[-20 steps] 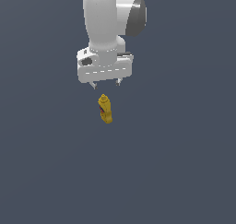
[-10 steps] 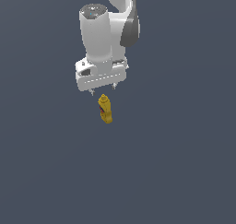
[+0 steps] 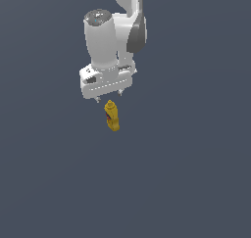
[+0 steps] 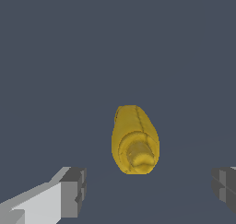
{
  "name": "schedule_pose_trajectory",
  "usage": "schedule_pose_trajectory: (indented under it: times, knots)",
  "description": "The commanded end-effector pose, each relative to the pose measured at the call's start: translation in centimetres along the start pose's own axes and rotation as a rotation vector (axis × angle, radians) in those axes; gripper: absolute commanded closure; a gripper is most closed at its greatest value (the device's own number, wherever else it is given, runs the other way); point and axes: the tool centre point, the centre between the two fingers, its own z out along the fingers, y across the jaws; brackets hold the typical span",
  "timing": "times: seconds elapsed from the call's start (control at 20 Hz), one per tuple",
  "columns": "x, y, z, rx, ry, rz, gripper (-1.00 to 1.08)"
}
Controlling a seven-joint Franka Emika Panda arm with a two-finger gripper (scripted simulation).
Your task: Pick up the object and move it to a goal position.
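Note:
The small yellow squeeze bottle (image 3: 112,116) with a red label mark stands on the dark grey floor, nozzle cap pointing up. In the wrist view the bottle (image 4: 134,140) shows from above, cap toward the camera. My gripper (image 3: 108,96) hangs just above and slightly behind the bottle, fingers pointing down. It is open and empty: the wrist view shows its two dark pads (image 4: 73,192) wide apart on either side of the bottle, not touching it.
A plain dark grey floor (image 3: 186,173) surrounds the bottle. The white arm (image 3: 115,36) rises above the gripper. No goal marker shows.
The gripper has swung toward the exterior view's left and tilted a little, dropping slightly closer to the bottle. The bottle has not moved.

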Motion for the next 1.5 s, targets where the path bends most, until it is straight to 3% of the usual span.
schedule_pose_trajectory:
  times: [0.0,0.85,0.9,1.45]
  knots:
    - [0.0,0.0,0.1,0.0,0.0,0.0,-0.92]
    - [-0.1,0.0,5.0,0.0,0.0,-0.004,-0.92]
    - [-0.1,0.0,5.0,0.0,0.0,-0.004,1.08]
    - [0.0,0.0,5.0,-0.001,0.001,-0.003,1.08]
